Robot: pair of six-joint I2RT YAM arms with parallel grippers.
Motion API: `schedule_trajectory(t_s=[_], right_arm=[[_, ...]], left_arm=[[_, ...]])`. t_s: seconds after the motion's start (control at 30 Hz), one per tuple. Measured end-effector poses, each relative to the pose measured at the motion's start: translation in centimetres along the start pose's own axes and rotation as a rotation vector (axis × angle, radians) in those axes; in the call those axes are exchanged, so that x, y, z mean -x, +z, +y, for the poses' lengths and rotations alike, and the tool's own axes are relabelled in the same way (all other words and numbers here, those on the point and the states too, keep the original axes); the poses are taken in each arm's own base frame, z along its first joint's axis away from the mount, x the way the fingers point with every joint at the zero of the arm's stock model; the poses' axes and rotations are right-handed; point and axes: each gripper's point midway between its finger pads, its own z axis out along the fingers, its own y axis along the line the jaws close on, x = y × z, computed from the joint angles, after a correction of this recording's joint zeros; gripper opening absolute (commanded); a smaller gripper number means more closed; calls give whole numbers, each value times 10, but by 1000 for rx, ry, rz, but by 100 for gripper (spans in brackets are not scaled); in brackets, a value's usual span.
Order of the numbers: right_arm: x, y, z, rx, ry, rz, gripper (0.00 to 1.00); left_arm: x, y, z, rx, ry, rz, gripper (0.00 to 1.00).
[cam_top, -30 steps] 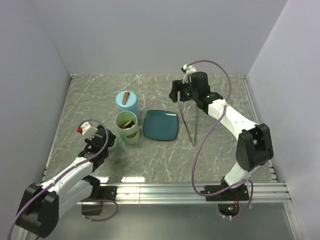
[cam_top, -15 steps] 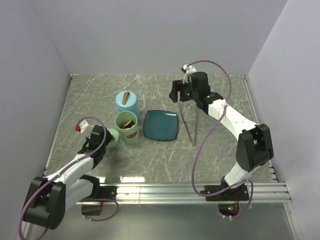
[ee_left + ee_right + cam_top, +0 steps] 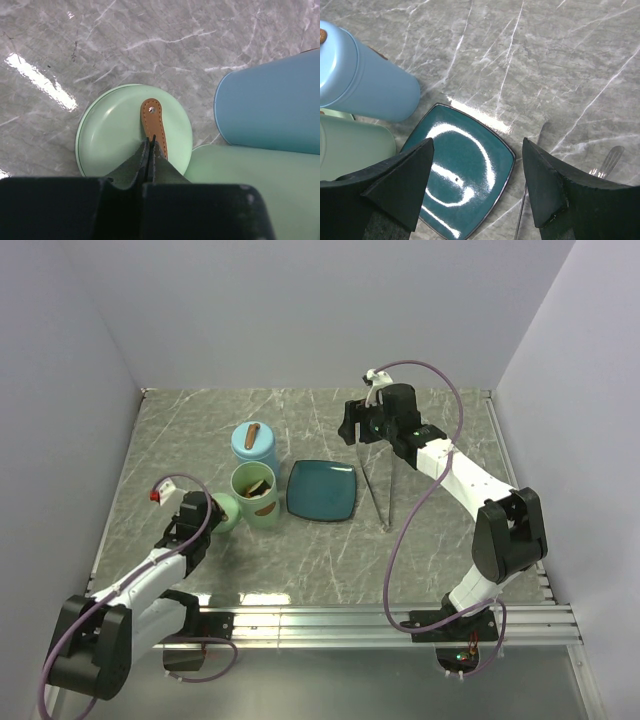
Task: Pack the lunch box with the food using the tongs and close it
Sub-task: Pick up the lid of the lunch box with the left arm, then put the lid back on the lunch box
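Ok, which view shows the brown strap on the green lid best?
Left wrist: the strap sits mid-frame, its near end pinched in the shut left tool. Top external shows only the lid, partly behind that tool; right wrist, no strap.

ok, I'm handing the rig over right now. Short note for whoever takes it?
Left gripper: shut on the brown leather tab of the green lid, which sits left of the open green container.
Right gripper: open, empty, above the teal plate.
Tongs: on the table right of the plate, not held.
Blue container: lidded, behind the green one.
Done: something brown is in the green container; plate shows no food.
Left: close the green container, probably next.
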Motion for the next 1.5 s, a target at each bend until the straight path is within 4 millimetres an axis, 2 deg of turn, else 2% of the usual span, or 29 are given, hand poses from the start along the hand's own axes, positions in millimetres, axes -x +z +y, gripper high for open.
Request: schedule_trajectory(t_s=[0.27,0.5,0.63,0.77,0.93,1.07,1.27,1.5], right_arm=[[-1,0,0,0,0,0,78],[-3,0,0,0,0,2,78],[-3,0,0,1,0,1,78],[-3,0,0,3,0,2,78],[-3,0,0,3,0,2,78],[-2,0,0,3,0,1,78],[-3,0,0,2,0,2,78],[-7,-5,-1,-5,2,6,77]], left_arm=[[11,-8,-4,-19,-12,-31,0],[38,-22,2,-1,-25,-119,0],[61,-33,-1,-1,-41,-184,0],[92,-51,-19,-46,-63,-257,0],[129,-83,-48,-152,-90,-330,0],[144,-108,-74,-270,-108,-327,0],[136,-134,-111,-463,-104,-221,0],[111,-135,-137,-590,-100,-86,0]])
